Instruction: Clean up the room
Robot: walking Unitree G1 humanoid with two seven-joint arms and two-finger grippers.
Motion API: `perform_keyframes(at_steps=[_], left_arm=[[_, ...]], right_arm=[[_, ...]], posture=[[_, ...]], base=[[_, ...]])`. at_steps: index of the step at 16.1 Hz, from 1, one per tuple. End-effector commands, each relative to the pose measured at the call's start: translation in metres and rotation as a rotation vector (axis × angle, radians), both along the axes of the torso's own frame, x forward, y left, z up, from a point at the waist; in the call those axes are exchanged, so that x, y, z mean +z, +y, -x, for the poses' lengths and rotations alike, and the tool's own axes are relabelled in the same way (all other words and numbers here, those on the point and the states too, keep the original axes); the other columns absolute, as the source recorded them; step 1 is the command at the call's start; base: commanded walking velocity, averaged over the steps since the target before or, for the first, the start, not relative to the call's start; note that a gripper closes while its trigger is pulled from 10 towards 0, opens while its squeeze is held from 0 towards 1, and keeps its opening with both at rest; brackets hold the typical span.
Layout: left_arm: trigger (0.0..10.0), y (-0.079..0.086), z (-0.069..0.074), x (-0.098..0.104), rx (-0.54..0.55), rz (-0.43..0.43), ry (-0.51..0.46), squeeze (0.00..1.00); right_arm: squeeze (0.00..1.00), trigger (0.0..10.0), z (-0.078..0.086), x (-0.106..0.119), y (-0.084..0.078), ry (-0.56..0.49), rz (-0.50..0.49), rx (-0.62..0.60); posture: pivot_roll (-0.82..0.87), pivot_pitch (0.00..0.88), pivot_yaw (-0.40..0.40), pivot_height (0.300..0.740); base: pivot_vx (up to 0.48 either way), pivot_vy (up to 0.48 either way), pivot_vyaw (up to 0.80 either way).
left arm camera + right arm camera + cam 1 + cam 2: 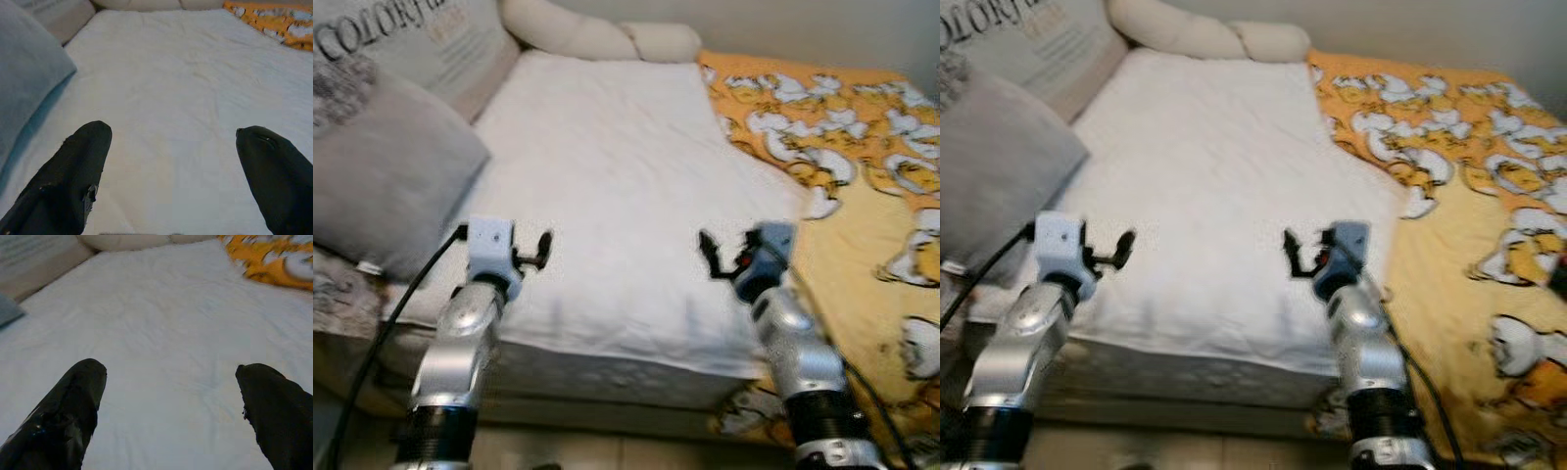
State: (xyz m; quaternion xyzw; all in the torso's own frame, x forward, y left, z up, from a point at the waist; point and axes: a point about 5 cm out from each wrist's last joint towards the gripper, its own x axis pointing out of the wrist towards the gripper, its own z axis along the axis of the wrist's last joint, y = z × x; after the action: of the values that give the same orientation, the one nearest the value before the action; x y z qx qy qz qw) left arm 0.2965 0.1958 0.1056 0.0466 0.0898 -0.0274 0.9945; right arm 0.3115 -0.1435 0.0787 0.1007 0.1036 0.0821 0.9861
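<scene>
Here, wrinkled white sheet, both tools spread apart above it.

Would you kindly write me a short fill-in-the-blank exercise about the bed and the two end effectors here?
1. Both end effectors, left end effector and right end effector, hover over the spread-out ___ sheet.
2. The orange patterned sheet lies on the robot's ___ side.
3. The plain grey pillow lies nearest the ___ end effector.
4. Both end effectors' fingers are ___.

Answers: white; right; left; open
</scene>
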Motion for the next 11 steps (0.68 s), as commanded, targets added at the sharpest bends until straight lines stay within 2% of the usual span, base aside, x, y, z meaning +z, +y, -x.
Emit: perform_keyframes(at_steps=[1,2,6,11], left_arm=[[10.0,-0.0064,-0.0025,0.0014,-0.018,-0.009,-0.003,0.97],[10.0,-0.0080,-0.0030,0.0016,-0.023,-0.015,-0.004,0.96],[10.0,-0.0144,-0.0032,-0.0001,-0.040,-0.015,0.004,0.95],[10.0,-0.0155,-0.0022,-0.0027,-0.051,-0.061,0.007,0.95]], right_arm=[[1.00,10.0,-0.0021,-0.0002,-0.0080,0.014,0.016,-0.031],[1.00,10.0,-0.0022,-0.0011,-0.0088,0.017,0.023,-0.029],[1.00,10.0,-0.0040,0.0011,-0.0088,0.007,0.020,-0.028],[1.00,10.0,-0.0027,-0.0046,-0.0139,0.025,0.034,-0.043]], posture=[[0.01,0.000,-0.028,0.740],[0.00,0.000,-0.025,0.740],[-0.01,0.000,-0.019,0.740],[0.00,0.000,-0.031,0.740]], base=[[0.000,-0.394,0.00],[0.000,-0.394,0.00],[0.000,-0.394,0.58],[0.000,-0.394,0.00]])
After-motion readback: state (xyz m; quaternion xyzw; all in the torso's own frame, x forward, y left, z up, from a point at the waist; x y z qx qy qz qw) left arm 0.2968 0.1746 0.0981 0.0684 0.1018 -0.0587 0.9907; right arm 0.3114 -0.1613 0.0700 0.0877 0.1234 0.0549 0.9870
